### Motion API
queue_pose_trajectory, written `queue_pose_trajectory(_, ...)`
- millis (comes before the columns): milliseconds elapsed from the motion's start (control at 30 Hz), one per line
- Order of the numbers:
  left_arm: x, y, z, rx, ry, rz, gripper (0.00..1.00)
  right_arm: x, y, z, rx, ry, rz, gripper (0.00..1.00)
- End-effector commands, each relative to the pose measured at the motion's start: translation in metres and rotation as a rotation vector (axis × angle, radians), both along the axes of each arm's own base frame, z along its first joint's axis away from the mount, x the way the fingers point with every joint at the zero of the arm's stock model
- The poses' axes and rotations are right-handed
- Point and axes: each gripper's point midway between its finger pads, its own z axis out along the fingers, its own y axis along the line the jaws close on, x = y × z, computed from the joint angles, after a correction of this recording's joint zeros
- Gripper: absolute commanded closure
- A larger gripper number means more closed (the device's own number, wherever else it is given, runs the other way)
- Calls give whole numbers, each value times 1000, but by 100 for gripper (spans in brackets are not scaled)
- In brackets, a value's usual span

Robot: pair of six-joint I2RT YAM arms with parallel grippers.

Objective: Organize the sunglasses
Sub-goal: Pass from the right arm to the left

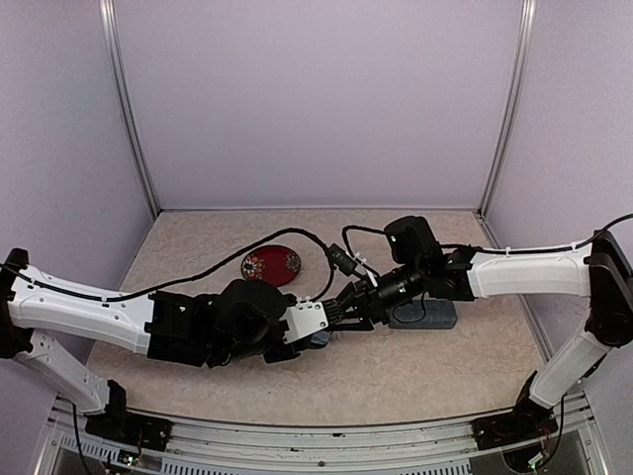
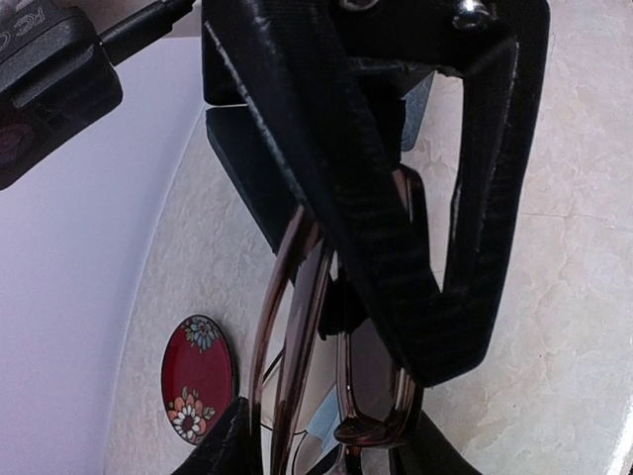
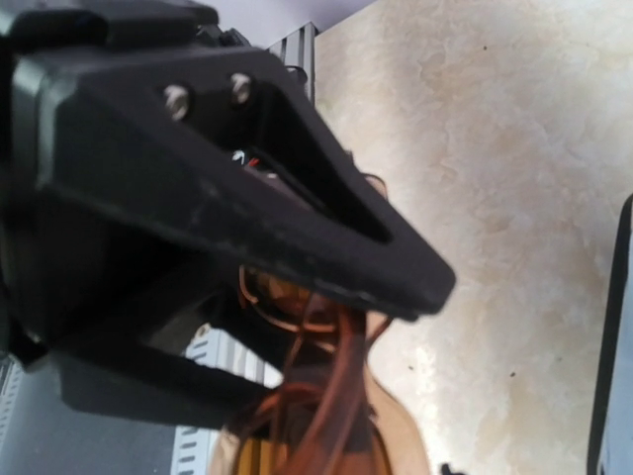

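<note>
Reaching in from their bases at the near edge, the left arm (image 1: 89, 312) and the right arm (image 1: 534, 272) slant inward over the tabletop (image 1: 415, 381) and meet tip to tip near its middle. The sunglasses (image 2: 297, 327) with the reddish-brown frame sit right at that meeting point, caught between the two arms.

In the left wrist view the left jaws pinch them. One black finger (image 2: 396, 247) crosses over the lenses and the other lies behind the frame. The brown rims and a folded arm run down through the gap between the two.

In the right wrist view the right jaws pinch the same pair from the opposite end. The amber lens and thin curved arms fill the space under the upper finger (image 3: 297, 198) and rest against the lower one. From above, the pair is nearly hidden under the black fingers.

A small light-blue patch (image 2: 321, 427) shows beneath the lenses in the left wrist view; what it is cannot be told. Just beyond the meeting point, under the right arm's wrist, a grey-blue case (image 1: 427, 315) lies flat on the tabletop. Farther back and to the left, well apart from the jaws, an oval red dish (image 1: 271, 264) with a flower pattern lies flat. Behind it the tabletop ends at pale lilac walls (image 1: 316, 99).
</note>
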Motion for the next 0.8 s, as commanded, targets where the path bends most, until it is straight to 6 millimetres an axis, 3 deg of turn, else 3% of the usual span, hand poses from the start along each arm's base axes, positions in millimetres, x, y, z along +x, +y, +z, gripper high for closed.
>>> queue_pose_trajectory(0, -1, -5, 1, 28, -9, -1, 59, 2, 7, 7, 12, 9, 12, 100)
queue_pose_trajectory(467, 5, 3, -2, 9, 28, 54, 76, 10, 7, 0, -21, 38, -22, 90)
queue_pose_trajectory(767, 10, 14, -1, -22, 54, 82, 79, 11, 4, -3, -31, 41, -23, 64)
